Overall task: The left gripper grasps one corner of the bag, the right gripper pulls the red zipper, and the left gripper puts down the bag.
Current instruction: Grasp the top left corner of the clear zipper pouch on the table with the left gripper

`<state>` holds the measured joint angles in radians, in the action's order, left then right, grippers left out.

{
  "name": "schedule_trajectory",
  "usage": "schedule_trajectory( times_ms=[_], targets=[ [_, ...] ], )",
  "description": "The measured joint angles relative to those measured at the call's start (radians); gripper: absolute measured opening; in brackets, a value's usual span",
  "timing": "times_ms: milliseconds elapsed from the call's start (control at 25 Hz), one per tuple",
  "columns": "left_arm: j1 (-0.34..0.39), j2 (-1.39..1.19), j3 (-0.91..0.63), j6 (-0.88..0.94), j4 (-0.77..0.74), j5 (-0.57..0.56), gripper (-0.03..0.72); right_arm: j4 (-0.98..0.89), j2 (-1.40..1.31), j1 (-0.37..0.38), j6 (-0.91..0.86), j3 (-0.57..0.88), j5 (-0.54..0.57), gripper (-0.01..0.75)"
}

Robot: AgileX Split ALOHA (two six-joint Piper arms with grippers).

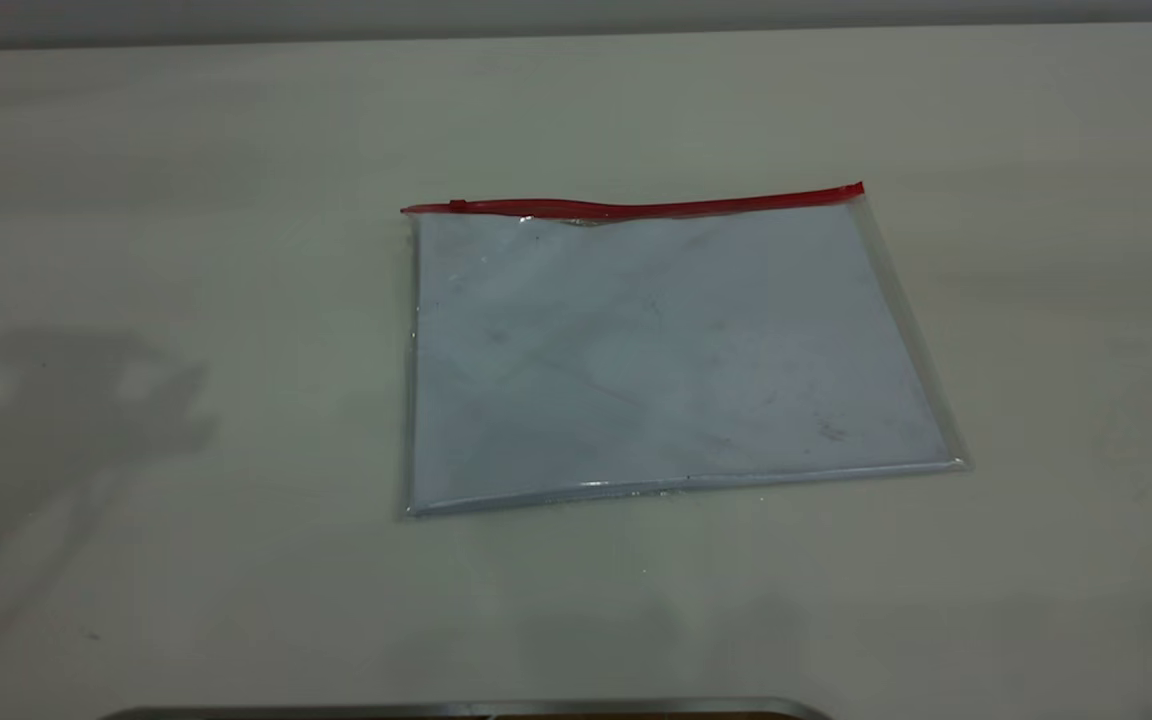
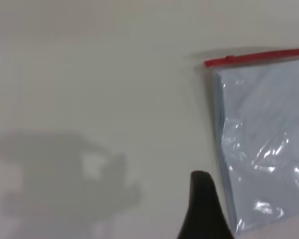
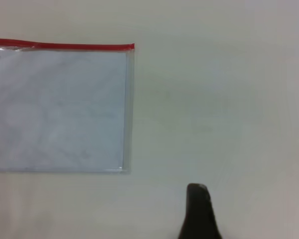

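The bag (image 1: pixel 666 350) lies flat on the table, a clear pouch with a pale bluish face. The red zipper (image 1: pixel 636 208) runs along its far edge, and the small slider tab (image 1: pixel 457 206) sits near that edge's left end. Neither gripper shows in the exterior view. In the left wrist view a black tip of the left gripper (image 2: pixel 204 209) hovers beside the bag (image 2: pixel 264 144), near its corner away from the zipper (image 2: pixel 259 57). In the right wrist view a black tip of the right gripper (image 3: pixel 199 211) hangs over bare table, apart from the bag (image 3: pixel 60 107) and the zipper's end (image 3: pixel 129 47).
The pale table (image 1: pixel 186 200) spreads wide on all sides of the bag. An arm's shadow (image 1: pixel 76 400) falls on it at the left. A dark metal edge (image 1: pixel 466 710) shows at the near side, and the table's far edge (image 1: pixel 576 35) runs along the back.
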<state>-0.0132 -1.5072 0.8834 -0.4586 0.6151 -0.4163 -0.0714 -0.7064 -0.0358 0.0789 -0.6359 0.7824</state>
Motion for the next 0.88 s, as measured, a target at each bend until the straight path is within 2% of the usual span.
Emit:
schedule_trajectory(
  times_ms=[200,400,680,880],
  targets=[
    [0.0,-0.227,0.101,-0.275,0.232,0.016,0.582,-0.004,-0.137,0.0,0.0,0.0,-0.11,0.584],
    [0.0,-0.41,0.159,-0.519,0.458,-0.014,0.582,-0.007,-0.293,0.0,0.0,0.0,-0.199,0.584],
    [0.0,-0.621,0.198,-0.861,0.767,-0.06,0.582,-0.011,-0.453,0.0,0.0,0.0,-0.271,0.584],
    [-0.003,-0.744,0.231,-1.035,0.945,-0.109,0.582,-0.011,-0.488,0.0,-0.001,0.0,-0.292,0.584]
  ],
)
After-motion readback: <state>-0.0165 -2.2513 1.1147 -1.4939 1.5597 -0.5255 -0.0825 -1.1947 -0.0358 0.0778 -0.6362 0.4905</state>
